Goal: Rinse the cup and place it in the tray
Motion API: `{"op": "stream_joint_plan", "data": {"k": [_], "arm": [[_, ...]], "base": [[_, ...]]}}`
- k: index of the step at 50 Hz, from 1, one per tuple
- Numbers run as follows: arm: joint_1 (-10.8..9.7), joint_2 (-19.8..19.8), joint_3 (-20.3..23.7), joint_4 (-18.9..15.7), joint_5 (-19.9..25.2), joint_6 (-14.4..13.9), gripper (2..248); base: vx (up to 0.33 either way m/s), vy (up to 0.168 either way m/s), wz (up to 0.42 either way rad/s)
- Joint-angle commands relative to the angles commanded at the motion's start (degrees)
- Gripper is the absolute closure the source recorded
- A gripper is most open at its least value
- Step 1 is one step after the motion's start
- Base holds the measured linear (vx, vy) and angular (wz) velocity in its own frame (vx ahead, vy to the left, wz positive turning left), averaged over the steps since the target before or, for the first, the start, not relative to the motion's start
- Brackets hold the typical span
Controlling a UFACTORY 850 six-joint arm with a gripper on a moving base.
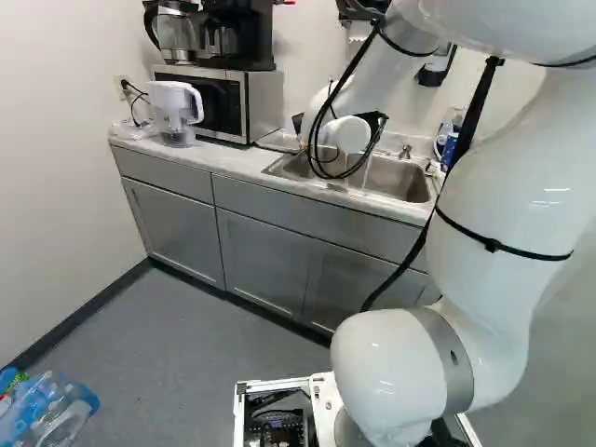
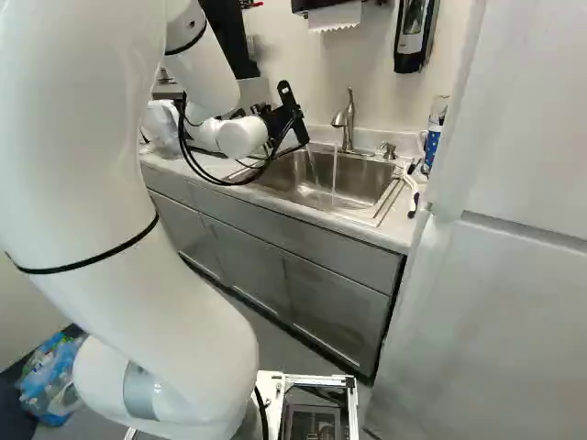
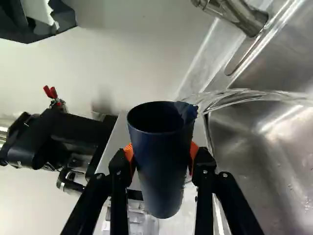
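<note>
My gripper (image 2: 282, 121) is over the left part of the sink (image 2: 367, 207) in the right base view. In the wrist view the gripper (image 3: 161, 157) is shut on a dark blue cup (image 3: 160, 171), an orange pad pressing each side. The cup lies tipped over, and water (image 3: 244, 97) runs from its mouth into the basin. Another thin stream (image 2: 335, 170) falls from the faucet (image 2: 348, 119) in the right base view. I cannot make out the cup in either base view, nor a tray in any view.
Left of the sink on the counter (image 1: 223, 160) stand a microwave (image 1: 265, 104) with a coffee maker on top and a water pitcher (image 1: 174, 112). A soap dispenser (image 2: 415, 32) hangs above. A blue container (image 2: 433, 137) is right of the basin, near a tall white cabinet (image 2: 495, 312).
</note>
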Motion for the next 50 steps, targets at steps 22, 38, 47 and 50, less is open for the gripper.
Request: {"op": "stream_joint_plan", "data": {"k": [22,38,47,50], "arm": [[0.00,0.00,0.00,0.00,0.00,13.27,126],[0.00,0.00,0.00,0.00,0.00,22.91,126],[0.00,0.00,0.00,0.00,0.00,28.33,126],[0.00,0.00,0.00,0.00,0.00,30.15,126]], "base": [[0.000,0.000,0.000],[0.000,0.000,0.000],[0.000,0.000,0.000],[0.000,0.000,0.000]]}}
